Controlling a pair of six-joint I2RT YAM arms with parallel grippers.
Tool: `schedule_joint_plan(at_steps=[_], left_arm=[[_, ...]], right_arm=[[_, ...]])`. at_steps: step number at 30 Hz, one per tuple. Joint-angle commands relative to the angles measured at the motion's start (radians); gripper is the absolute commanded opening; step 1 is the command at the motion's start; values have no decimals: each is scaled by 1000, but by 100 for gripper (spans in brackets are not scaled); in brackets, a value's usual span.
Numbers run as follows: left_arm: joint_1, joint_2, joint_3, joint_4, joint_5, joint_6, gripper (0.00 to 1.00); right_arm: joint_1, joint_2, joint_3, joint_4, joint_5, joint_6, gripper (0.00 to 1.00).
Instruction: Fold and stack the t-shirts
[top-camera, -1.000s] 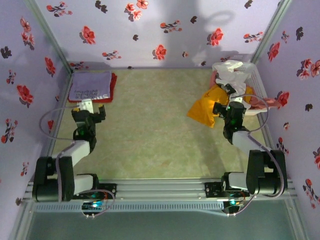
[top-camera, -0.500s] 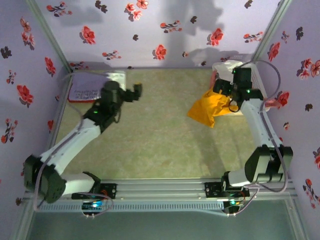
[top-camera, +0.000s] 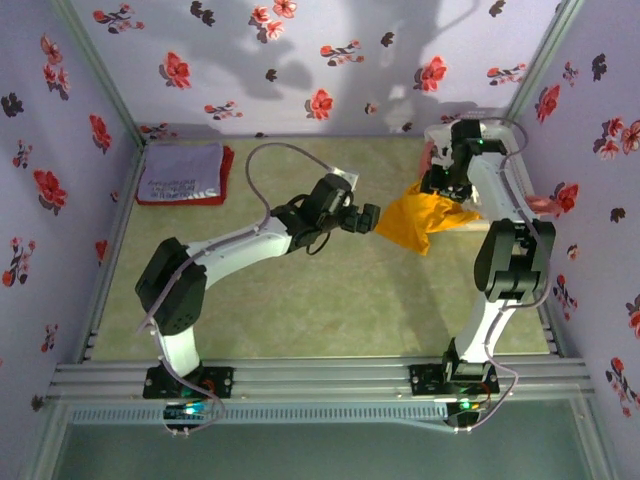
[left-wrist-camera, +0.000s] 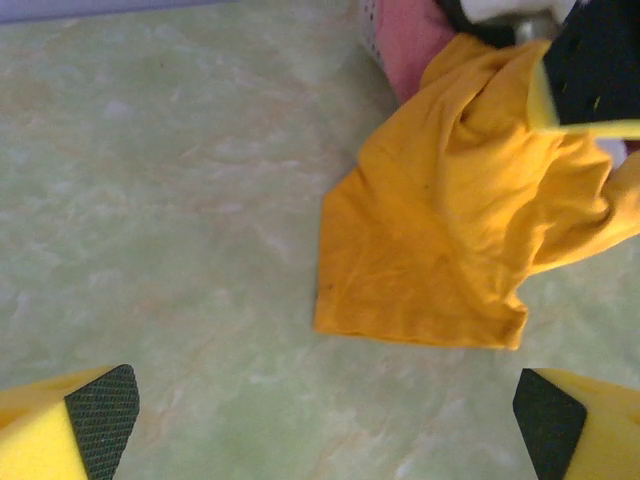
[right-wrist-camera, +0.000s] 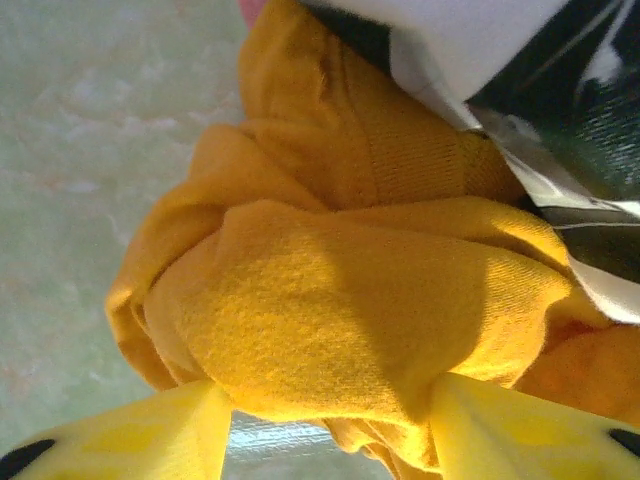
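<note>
Top external: one mustard-orange t-shirt (top-camera: 418, 222), one lavender t-shirt (top-camera: 180, 172), one red t-shirt (top-camera: 227, 180)

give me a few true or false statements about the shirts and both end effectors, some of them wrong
1. The left end effector is open and holds nothing. True.
2. The lavender t-shirt lies under the red t-shirt. False: it lies folded on top of the red one.
3. The mustard-orange t-shirt lies neatly folded. False: it is crumpled and bunched up.
4. The right end effector has bunched mustard-orange cloth between its fingers. True.
</note>
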Motion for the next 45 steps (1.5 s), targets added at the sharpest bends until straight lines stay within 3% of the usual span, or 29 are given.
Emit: schedule_joint_plan(at_steps=[1,7,15,24,29,34,40,45], left_arm=[[7,31,48,-60,37,-76,100],[11,42,63,-74,50,-118,99],[33,14,63,-146,50,-162,100],[105,-65,-4,-210,96,-224,99],[172,-146,-89,-226,121,-263,99],[257,-254,-178,-263,140,-256,99],[390,-418,-344,-287,169,-266,100],[515,-583,-486,-324,170,-332,99]], right_arm=[[-4,7,33,-51,10,-12,38],[-3,-51,33,-46,53,-20,0],[7,-272,23,-19,64,-42,0],[97,-501,25,180,-2,-60,0],[204,-516,167,200,-50,-62,0],[402,-510,266,197,-2,-75,0],[625,-449,273,214,61,-42,0],[692,-315,160,240,66,64,0]])
